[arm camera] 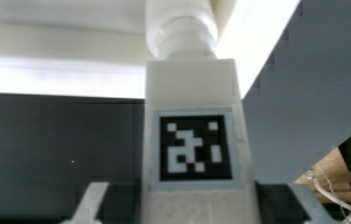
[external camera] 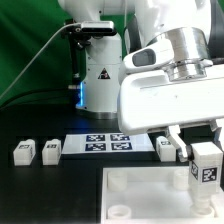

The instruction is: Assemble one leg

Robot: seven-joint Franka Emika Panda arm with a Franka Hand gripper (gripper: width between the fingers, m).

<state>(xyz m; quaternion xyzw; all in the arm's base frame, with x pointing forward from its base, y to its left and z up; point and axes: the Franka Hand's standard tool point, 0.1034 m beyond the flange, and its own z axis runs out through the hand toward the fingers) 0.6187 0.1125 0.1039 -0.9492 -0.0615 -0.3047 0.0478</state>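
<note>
My gripper [external camera: 204, 158] is shut on a leg [external camera: 206, 166], a small white block with a black-and-white marker on its face. I hold it upright above the right part of the large white tray [external camera: 140, 190] at the front. In the wrist view the held leg [arm camera: 197, 120] fills the middle, marker toward the camera, round peg end pointing away, with a dark finger [arm camera: 119, 205] on either side. Two more legs [external camera: 24, 152] [external camera: 51, 150] lie on the black table at the exterior view's left. Another leg [external camera: 165, 147] lies right of the marker board.
The marker board [external camera: 107, 143] lies flat in the middle of the table behind the tray. The tray has a round corner socket [external camera: 119, 211] near its front left. A white robot base [external camera: 98, 75] stands at the back, with a green backdrop behind it.
</note>
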